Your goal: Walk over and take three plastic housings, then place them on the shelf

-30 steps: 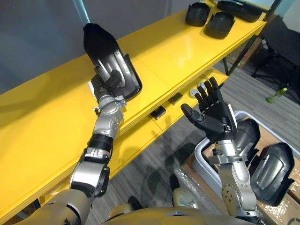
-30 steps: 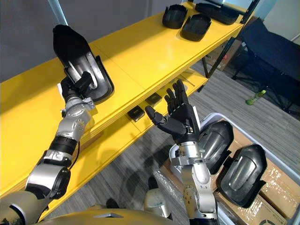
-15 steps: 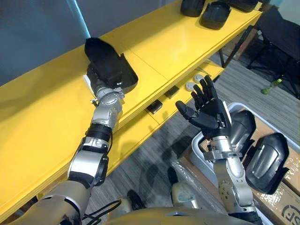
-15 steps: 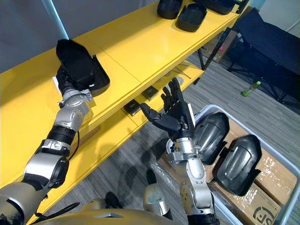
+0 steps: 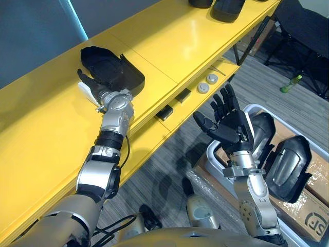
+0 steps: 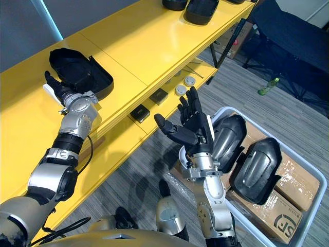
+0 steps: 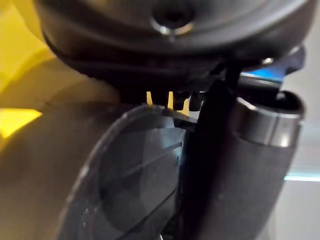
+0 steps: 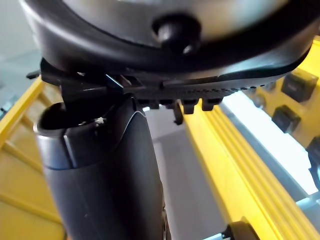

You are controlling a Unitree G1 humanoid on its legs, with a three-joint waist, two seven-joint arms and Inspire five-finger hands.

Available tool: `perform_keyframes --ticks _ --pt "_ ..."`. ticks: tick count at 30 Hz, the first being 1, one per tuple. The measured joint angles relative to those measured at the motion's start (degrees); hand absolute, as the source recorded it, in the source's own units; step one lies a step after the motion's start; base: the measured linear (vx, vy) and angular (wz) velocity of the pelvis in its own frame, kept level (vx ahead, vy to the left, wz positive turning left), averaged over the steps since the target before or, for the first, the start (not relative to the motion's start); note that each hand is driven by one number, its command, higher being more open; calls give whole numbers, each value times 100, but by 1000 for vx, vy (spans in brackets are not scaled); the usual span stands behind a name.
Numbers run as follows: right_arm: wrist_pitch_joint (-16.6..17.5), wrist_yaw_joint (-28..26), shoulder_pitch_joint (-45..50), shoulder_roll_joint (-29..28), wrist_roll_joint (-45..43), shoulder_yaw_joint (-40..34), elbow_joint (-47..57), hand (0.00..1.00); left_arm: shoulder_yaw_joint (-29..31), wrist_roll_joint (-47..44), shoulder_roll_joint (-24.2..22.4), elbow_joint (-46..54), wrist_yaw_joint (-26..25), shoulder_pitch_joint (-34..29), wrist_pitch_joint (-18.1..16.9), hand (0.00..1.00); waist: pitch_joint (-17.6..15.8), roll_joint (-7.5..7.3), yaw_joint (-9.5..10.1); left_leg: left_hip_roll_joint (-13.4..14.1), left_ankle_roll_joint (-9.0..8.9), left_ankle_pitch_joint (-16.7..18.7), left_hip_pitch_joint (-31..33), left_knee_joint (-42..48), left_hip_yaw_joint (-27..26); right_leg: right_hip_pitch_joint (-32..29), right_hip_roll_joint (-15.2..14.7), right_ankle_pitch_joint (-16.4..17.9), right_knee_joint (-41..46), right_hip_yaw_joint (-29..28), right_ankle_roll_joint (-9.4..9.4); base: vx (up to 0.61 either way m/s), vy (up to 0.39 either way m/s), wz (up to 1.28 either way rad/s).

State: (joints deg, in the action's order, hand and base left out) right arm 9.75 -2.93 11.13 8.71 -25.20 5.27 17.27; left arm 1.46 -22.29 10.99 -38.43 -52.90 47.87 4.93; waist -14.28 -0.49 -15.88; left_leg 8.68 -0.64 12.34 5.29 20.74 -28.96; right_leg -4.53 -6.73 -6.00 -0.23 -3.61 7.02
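1. The plastic housing lies on the shelf top, with the left hand against it, fingers straight.
2. The right hand hangs before the shelf, fingers spread, empty.
3. Three further housings occupy the shelf's far end.
4. A bin below the shelf holds two spare housings.

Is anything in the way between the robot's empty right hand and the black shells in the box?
Nothing that I can see. The open right hand is raised just beside the grey bin. The near black housing and the far black housing lie uncovered inside it.
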Motion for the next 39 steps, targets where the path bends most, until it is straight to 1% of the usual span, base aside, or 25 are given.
perform_keyframes --ticks 3,9,10,12,16,17,20,21,24,27,30,31,32,34,35,36,37,39 --pt "34 -34 130 -20 -2 1 54 100 -2 -2 -44 6 48 -8 -22 100 0 -1 13 -3 1 -4 -23 -9 5 26 -1 -4 0 8 5 -21 -3 1" --pt "93 -63 234 -154 3 141 177 100 -74 -58 -229 133 175 -167 -391 100 6 5 51 -40 -13 -26 -172 -120 5 176 -14 -3 -70 26 6 0 0 0" --pt "97 -64 234 -181 3 157 181 100 -72 -72 -230 171 175 -175 -395 100 8 3 55 -41 -16 -31 -172 -131 5 176 -13 -3 -76 27 6 0 0 0" --pt "103 -63 277 -198 6 189 182 100 -63 -139 -232 332 187 -333 -499 100 31 31 19 -42 -25 -45 -182 -160 5 176 -6 -5 -80 34 5 0 0 0" --pt "103 -72 321 -198 5 163 183 100 71 -164 -234 529 316 -437 -470 100 56 57 28 -58 -35 -63 -226 -206 9 197 -4 -6 -85 46 5 0 0 0" --pt "103 -90 322 -198 4 151 183 100 124 -160 -236 595 419 -509 -454 100 57 58 28 -67 -36 -67 -282 -234 11 252 -6 -6 -98 48 5 0 0 0" --pt "134 -175 320 -198 3 106 183 100 179 -82 -235 785 565 -613 -300 100 92 69 51 -109 -38 -97 -385 -335 36 332 -20 -5 -110 65 5 -11 3 3" --pt "155 -191 319 -197 3 98 183 100 213 89 -233 910 607 -644 -216 100 137 81 84 -119 -35 -109 -384 -371 41 332 -26 -5 -118 92 4 -34 -5 7" --pt "206 -267 327 -189 2 78 183 100 325 331 -167 1274 726 -847 -179 100 344 147 144 -134 -41 -131 -382 -408 100 374 -32 -4 -169 162 2 -21 -14 9" --pt "226 -307 271 -180 -1 77 182 100 468 446 94 1494 913 -864 -173 100 486 229 215 -156 -48 -187 -385 -441 180 405 -36 3 -170 237 -8 -34 -22 14" --pt "229 -314 178 -161 1 0 170 100 598 445 374 1939 1233 -997 -324 100 563 281 289 -212 -32 -276 -391 -534 263 429 -70 9 -172 332 -17 -60 -27 15" --pt "229 -313 150 -156 2 -45 152 100 633 445 379 2028 1316 -1019 -378 100 571 293 325 -221 -29 -285 -394 -539 283 445 -76 10 -172 350 -20 -65 -19 17" --pt "229 -307 77 -115 18 -130 90 100 645 423 394 2157 1454 -1059 -514 100 596 313 392 -237 -22 -297 -400 -546 326 475 -92 16 -173 394 -29 -70 -9 16" --pt "233 -285 -174 66 35 -191 -175 100 621 298 481 2525 1800 -1335 -658 100 705 324 437 -277 -14 -329 -400 -593 376 490 -121 19 -175 451 -31 -72 -8 20" --pt "243 -264 -534 219 96 -346 -590 100 562 69 484 3116 2263 -1787 -839 100 749 315 478 -305 0 -349 -412 -594 478 575 -148 21 -188 555 -33 -47 -4 23" --pt "242 -257 -590 239 141 -377 -658 100 542 25 483 3230 2332 -1874 -866 100 750 314 491 -307 0 -349 -411 -594 492 585 -152 22 -189 568 -33 -49 -4 31" --pt "244 -207 -838 325 245 -527 -941 100 426 -75 454 3751 2573 -2295 -976 100 750 314 565 -324 15 -362 -410 -588 560 633 -169 23 -197 644 -33 -49 -4 22" --pt "238 -32 -1114 502 325 -775 -1336 100 221 -193 304 4586 3047 -3060 -1053 100 765 307 762 -357 28 -398 -410 -584 691 712 -194 28 -214 781 -34 -57 -12 36"
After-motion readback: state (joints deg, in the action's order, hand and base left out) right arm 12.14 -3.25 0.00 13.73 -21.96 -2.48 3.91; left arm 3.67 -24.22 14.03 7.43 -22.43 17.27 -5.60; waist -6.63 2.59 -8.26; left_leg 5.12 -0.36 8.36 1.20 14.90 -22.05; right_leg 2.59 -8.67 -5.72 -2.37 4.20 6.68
